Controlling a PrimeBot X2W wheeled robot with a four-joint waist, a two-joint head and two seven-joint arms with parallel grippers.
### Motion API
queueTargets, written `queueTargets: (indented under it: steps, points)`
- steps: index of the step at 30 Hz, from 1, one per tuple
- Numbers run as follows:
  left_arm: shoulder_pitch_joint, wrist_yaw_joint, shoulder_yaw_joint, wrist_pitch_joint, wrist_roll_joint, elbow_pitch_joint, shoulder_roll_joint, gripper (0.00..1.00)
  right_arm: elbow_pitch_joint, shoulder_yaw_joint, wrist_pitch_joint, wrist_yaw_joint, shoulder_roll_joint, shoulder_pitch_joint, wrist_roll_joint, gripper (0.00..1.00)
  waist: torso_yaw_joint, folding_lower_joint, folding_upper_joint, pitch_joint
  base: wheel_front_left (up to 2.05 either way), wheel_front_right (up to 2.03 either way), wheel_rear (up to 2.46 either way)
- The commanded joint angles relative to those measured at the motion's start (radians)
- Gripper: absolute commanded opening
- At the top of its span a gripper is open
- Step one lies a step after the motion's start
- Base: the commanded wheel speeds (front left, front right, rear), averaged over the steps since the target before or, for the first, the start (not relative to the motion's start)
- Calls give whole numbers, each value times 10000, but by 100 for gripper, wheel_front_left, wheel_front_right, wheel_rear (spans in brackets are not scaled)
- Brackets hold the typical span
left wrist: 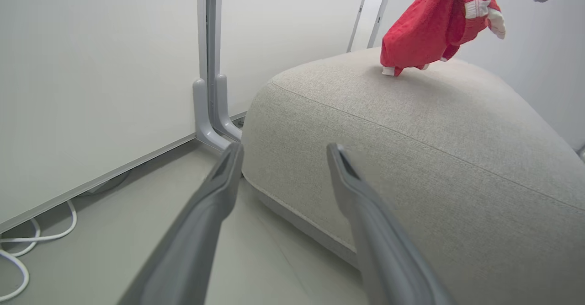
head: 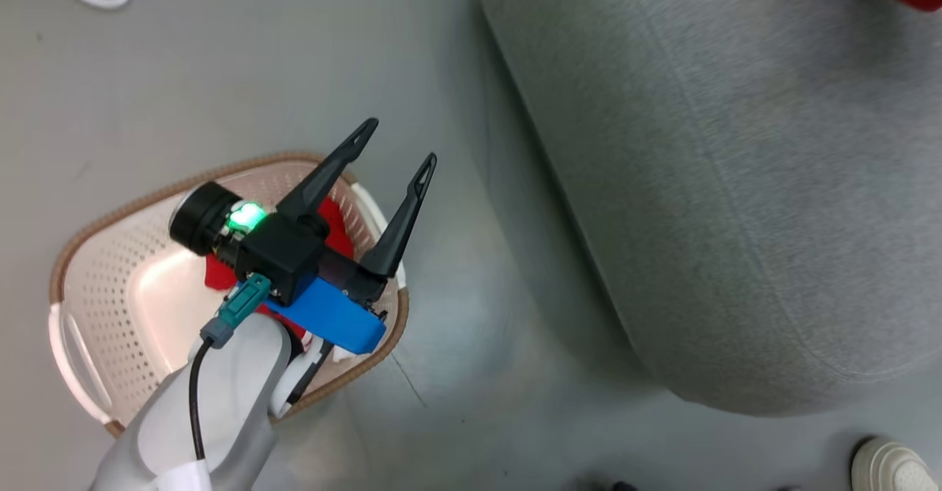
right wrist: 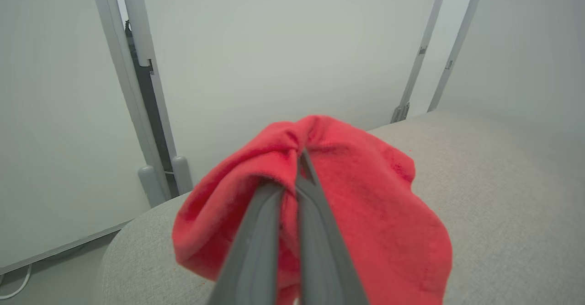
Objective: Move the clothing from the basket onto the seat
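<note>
– Your left gripper (head: 401, 140) hovers with fingers spread over the basket (head: 96, 270), where one red garment (head: 338, 230) lies.
– And the right?
– Your right gripper (right wrist: 300, 172) is clamped on the second garment (right wrist: 365, 195). From the left wrist you see it hanging long-side down, lowest tip touching the seat (left wrist: 411, 149).

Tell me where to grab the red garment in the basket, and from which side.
Probably a bunched red fold of the garment, from straight above: it lies crumpled on the basket floor, with walls blocking sideways approach. The open left gripper hides most of it.
</note>
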Motion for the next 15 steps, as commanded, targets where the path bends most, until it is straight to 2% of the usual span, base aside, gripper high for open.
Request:
queueTargets:
  steps: [1, 7, 15]
  points:
    - [-267, -23, -45, -34, 56, -77, 25, 100, 77, -147, -123, 3, -28, -203, -47, 0, 482, -2, 0, 947, 0, 0, 0]
    - [-687, -23, -429, -24, 174, -263, 94, 100, 907, -849, -787, 3, 71, -298, -180, 0, 631, -2, 0, 1558, 0, 0, 0]
    - [-758, -23, -474, -41, 135, -248, 156, 100, 2063, -884, -1293, 1, 308, -97, -335, 0, 724, -2, 0, 1547, 0, 0, 0]
